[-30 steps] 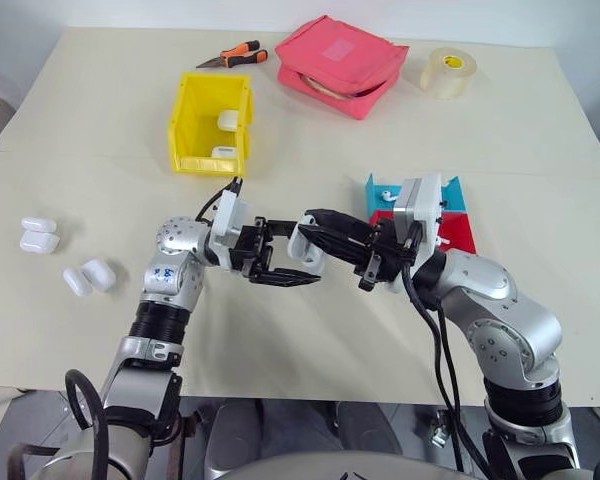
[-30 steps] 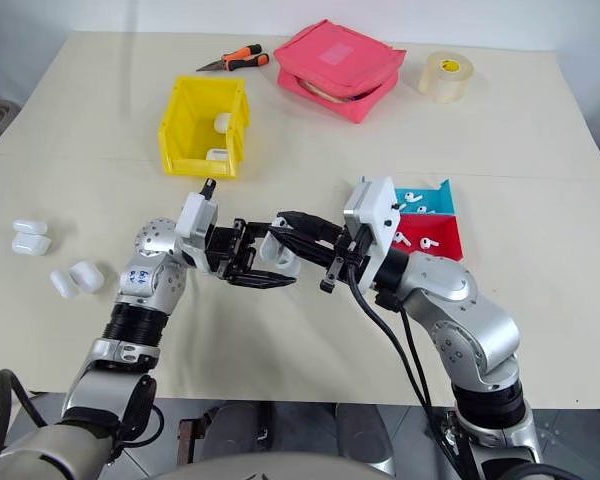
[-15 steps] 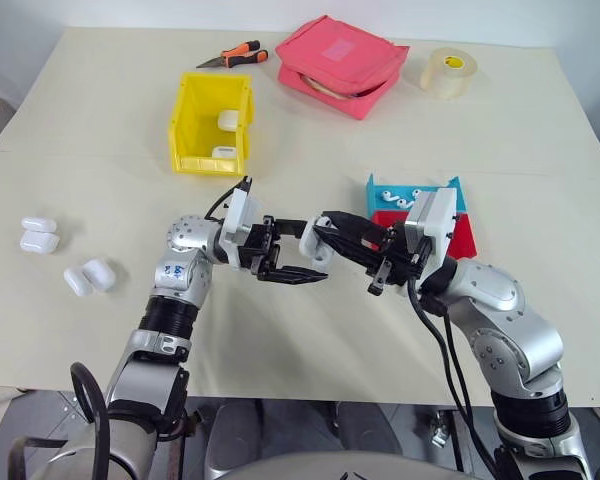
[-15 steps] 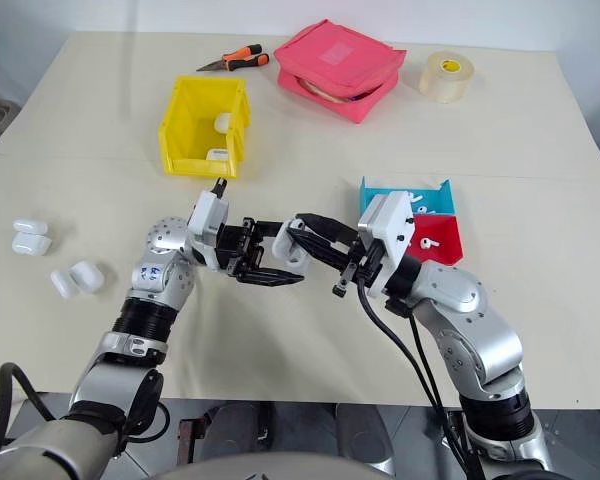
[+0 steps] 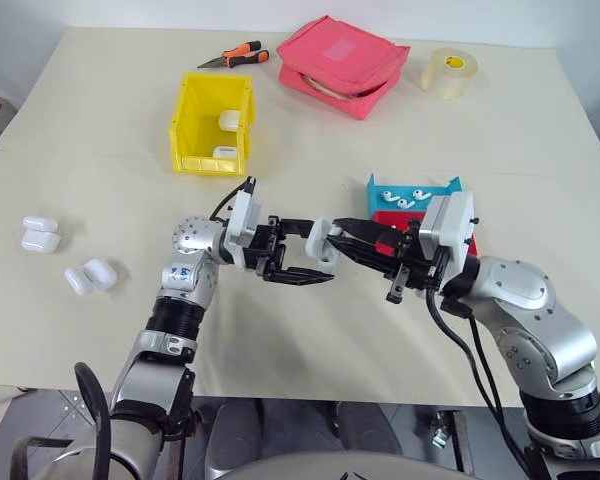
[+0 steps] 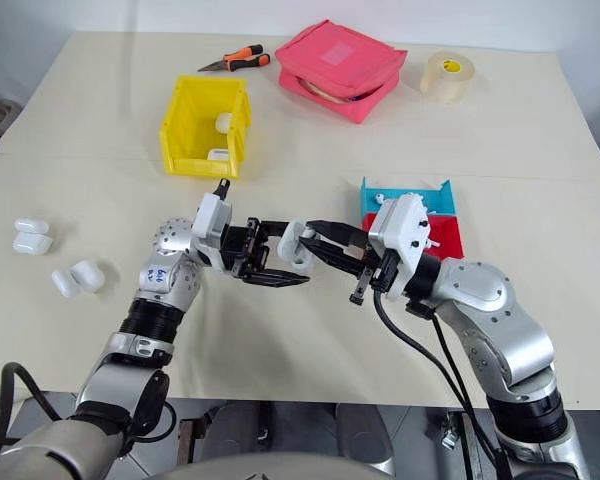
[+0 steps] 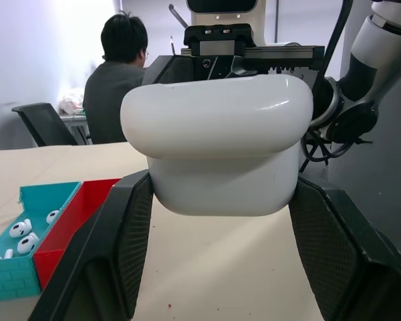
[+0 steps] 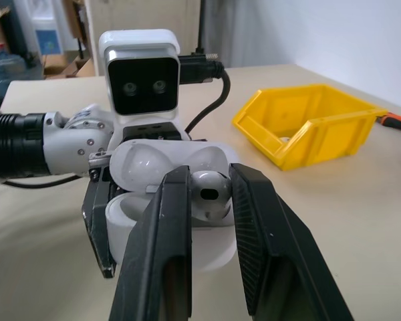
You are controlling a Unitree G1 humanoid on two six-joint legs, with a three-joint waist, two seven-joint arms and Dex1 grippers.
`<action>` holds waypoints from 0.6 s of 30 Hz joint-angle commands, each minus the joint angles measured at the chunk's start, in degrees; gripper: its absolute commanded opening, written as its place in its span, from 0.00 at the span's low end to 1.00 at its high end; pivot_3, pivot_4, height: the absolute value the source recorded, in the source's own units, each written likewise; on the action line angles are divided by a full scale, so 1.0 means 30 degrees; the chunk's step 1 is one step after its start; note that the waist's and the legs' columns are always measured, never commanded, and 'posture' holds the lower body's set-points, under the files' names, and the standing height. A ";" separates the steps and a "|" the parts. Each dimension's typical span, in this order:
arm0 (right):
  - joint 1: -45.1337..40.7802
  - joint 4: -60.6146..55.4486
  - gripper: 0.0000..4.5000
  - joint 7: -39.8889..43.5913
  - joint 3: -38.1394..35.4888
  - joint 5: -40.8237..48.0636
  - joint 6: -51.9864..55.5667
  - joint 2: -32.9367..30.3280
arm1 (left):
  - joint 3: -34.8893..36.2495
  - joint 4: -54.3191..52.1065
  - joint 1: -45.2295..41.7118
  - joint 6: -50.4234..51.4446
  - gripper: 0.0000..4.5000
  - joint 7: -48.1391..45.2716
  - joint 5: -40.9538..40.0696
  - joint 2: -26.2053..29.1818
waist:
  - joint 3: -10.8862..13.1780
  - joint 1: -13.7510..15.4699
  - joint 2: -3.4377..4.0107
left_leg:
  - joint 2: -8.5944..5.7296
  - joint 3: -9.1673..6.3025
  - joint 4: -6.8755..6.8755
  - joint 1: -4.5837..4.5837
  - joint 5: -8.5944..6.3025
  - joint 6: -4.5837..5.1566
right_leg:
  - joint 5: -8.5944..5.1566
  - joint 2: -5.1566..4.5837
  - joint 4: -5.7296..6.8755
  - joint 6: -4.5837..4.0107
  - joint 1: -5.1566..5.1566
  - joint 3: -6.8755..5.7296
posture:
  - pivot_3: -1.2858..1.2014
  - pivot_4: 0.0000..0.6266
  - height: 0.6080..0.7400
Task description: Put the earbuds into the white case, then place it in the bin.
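With my left gripper [image 5: 305, 255] clamping the glossy white hinged case [image 8: 160, 200] open above the table, my right gripper [image 8: 210, 194] pinches a tiny white earbud [image 8: 209, 192] at its well; I should seat it squarely before releasing.

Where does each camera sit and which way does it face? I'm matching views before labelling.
Eye views: on the head, looking down over the table; both arms, left gripper and right gripper meet mid-table.
Left wrist view: along its fingers clamping the white case; beyond, the right arm, teal tray, a seated person.
Right wrist view: along its fingers pinching an earbud over the open case; yellow bin.
Shared: case.
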 commanded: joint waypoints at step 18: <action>-0.2699 0.0561 0.39 0.1379 0.1434 0.0548 0.3426 -0.1416 | 0.1334 -0.0237 -0.0837 -0.0562 0.61 -0.0355 -0.1076 -0.0068 | 0.0000 0.0020 0.0000 | 0.0005 -0.0004 0.0002 -0.0002 -0.0006 0.0011 | 0.0000 -0.0016 -0.0005 0.0000 -0.0003 -0.0006 | 0.52 0.24 1.00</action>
